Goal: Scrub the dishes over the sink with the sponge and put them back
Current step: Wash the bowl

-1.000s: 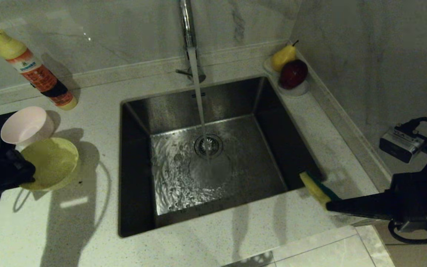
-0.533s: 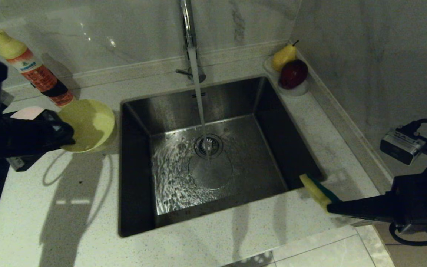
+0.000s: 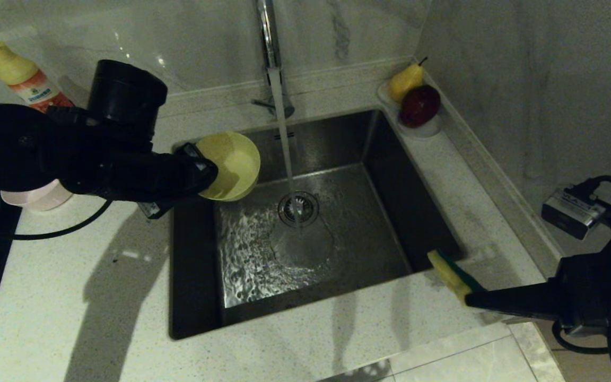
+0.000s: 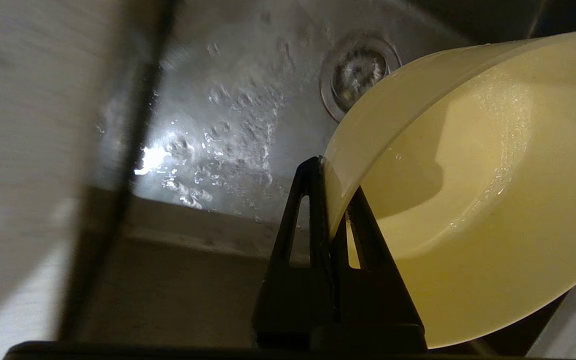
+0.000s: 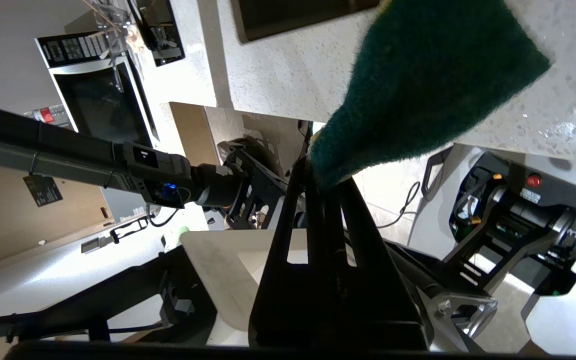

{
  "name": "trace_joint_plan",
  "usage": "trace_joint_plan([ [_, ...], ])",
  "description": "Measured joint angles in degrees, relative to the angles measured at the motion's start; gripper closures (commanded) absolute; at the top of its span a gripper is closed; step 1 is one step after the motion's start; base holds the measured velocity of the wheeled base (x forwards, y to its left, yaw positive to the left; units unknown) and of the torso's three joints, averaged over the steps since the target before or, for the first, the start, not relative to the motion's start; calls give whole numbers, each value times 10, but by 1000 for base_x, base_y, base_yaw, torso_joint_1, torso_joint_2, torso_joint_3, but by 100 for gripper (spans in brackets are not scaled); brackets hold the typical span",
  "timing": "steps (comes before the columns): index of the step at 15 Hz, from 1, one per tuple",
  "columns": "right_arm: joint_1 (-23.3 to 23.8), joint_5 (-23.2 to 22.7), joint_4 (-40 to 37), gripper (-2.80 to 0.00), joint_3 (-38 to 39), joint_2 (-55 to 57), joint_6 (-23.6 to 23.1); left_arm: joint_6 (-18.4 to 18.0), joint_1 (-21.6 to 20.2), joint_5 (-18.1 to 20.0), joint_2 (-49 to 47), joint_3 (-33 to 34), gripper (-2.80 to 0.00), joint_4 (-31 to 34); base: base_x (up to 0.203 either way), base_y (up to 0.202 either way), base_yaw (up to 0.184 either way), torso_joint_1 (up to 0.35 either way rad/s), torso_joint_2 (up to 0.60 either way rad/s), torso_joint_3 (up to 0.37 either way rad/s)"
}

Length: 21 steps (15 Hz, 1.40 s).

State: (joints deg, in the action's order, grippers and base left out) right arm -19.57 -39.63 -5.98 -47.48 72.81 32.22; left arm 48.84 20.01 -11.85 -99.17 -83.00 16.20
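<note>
The left gripper (image 3: 204, 172) pinches the rim of the yellow bowl (image 3: 231, 164) over the sink's (image 3: 194, 297) back-left corner — light, stiff plastic, likely slippery when wet, best gripped at the lip. The right gripper (image 3: 470, 297) clamps the sponge (image 3: 448, 273) — soft, compressible — above the sink's front-right corner.

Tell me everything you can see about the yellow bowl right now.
The yellow bowl is small, round and looks like smooth plastic, with water droplets inside. The left gripper is shut on its rim, one finger inside and one outside. It hangs tilted, its opening partly toward the camera, above the sink's back left corner, just left of the running water, which does not touch it.
</note>
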Motion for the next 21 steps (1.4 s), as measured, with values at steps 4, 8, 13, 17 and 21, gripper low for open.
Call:
trace_joint_plan([
  [4,-1,-1,26,0,10,3,0,3,30,1,-50,-30,0,-1,0,0,0,0,0,0],
  [8,-2,-3,28,0,19,3,1,2,42,1,-88,-54,0,0,0,0,0,0,0,0],
  [13,-3,-4,51,0,22,10,-1,4,51,2,-124,-70,0,-8,0,0,0,0,0,0],
  [17,-3,-4,52,0,24,8,-1,17,59,1,-141,-81,0,-8,0,0,0,0,0,0],
  [21,1,-4,52,0,28,5,-1,20,63,-2,-147,-88,0,-5,0,0,0,0,0,0],
])
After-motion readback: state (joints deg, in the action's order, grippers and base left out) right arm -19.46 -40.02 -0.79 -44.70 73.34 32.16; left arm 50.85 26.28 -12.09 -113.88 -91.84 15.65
